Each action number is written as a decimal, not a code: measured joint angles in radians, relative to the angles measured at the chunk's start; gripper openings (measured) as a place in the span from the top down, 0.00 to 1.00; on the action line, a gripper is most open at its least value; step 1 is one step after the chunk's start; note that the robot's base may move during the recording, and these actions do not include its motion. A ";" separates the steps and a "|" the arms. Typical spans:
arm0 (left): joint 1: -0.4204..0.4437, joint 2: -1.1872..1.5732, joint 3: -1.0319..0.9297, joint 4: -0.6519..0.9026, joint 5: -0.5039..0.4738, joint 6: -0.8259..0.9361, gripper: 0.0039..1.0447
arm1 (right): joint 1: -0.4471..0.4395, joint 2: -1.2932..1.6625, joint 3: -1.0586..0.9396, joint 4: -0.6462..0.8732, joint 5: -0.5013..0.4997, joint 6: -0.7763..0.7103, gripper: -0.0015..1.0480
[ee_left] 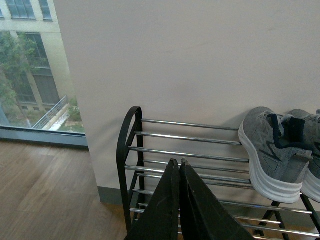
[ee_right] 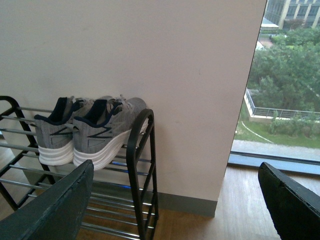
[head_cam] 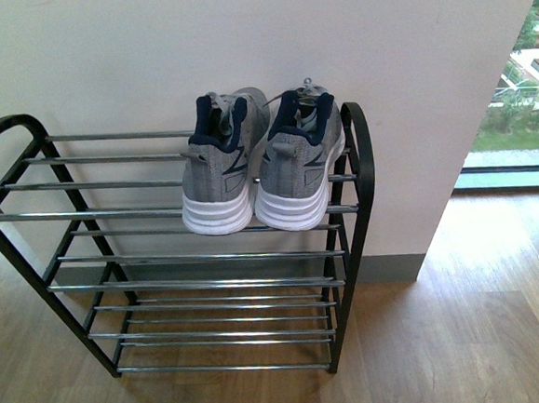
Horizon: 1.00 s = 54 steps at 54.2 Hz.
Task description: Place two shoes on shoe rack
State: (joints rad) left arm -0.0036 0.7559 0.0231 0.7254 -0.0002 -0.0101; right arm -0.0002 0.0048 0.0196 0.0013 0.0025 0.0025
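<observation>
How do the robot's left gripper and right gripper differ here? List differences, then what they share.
The left gripper has its fingers closed together; the right gripper has its fingers spread wide. The left gripper points toward the bare end of the shoe rack; the right gripper points toward the end holding the grey sneakers. Both have dark fingers and hold nothing.

Left-hand sneaker (head_cam: pixel 220 168) and right-hand sneaker (head_cam: pixel 296 157): grey knit, white soles, navy collars. Upright, side by side, heels facing camera. Both on top tier, right end of black shoe rack (head_cam: pixel 363 161), upper centre of frame.
</observation>
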 joint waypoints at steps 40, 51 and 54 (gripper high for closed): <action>0.000 -0.451 -0.009 -0.420 0.000 0.000 0.99 | 0.000 0.000 0.000 0.000 0.000 0.000 0.09; 0.000 -0.513 -0.009 -0.483 0.000 0.000 0.99 | 0.000 0.000 0.000 0.000 0.000 0.000 0.09; 0.000 -0.531 -0.009 -0.499 0.000 0.000 0.99 | 0.000 0.000 0.000 0.000 0.000 0.000 0.09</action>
State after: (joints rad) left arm -0.0036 0.2253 0.0143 0.2264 -0.0002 -0.0097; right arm -0.0002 0.0048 0.0196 0.0013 0.0025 0.0025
